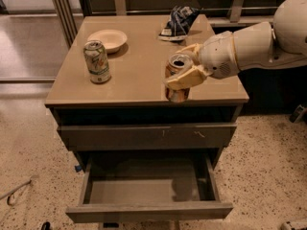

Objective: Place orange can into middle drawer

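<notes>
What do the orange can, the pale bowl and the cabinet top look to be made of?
Orange can: thin metal, probably aluminium, with a shiny copper-orange wall and a silver pull-tab top. The gripper is closed around it at the front edge of the cabinet top.
Pale bowl: matte cream, plastic or ceramic; I cannot tell which.
Cabinet top: smooth tan, likely laminate; soft reflections suggest a semi-gloss finish.

Gripper (183, 63) clamped round the orange can (176, 95) at the table's (139, 78) 5 o'clock, other can (97, 61) at 9, drawer (148, 211) open below.

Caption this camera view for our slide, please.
Gripper holds orange can at front of tabletop; middle drawer open below.
</notes>
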`<state>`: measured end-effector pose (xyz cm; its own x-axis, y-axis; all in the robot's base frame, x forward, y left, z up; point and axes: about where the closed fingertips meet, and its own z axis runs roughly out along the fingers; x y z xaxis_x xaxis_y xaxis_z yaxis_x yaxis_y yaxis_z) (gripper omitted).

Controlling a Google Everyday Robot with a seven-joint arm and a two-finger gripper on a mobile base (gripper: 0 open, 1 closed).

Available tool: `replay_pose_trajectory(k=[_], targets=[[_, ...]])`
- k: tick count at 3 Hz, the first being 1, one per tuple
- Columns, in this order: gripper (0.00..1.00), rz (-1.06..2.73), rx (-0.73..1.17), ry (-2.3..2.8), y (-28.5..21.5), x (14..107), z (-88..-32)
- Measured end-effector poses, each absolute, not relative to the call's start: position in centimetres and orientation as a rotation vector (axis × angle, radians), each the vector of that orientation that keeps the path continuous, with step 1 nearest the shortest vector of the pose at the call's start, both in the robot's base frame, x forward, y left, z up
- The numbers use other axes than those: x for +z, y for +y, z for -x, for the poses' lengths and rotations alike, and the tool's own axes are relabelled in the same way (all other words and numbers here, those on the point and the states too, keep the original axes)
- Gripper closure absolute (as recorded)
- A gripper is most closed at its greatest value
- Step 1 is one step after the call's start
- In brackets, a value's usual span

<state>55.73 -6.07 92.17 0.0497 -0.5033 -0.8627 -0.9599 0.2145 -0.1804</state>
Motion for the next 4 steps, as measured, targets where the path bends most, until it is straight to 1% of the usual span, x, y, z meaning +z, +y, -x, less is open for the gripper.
replay_pose_trajectory(k=[1,2,3,4], targets=[[1.00,1.427,0.654,1.588,-5.8,92.1,-54.8],[1.00,1.413,0.662,1.585,-5.3,92.5,-52.4],[1.00,1.396,0.676,1.614,-5.2,89.8,-48.9],[1.00,1.391,0.675,1.629,-5.5,85.1,-46.9]])
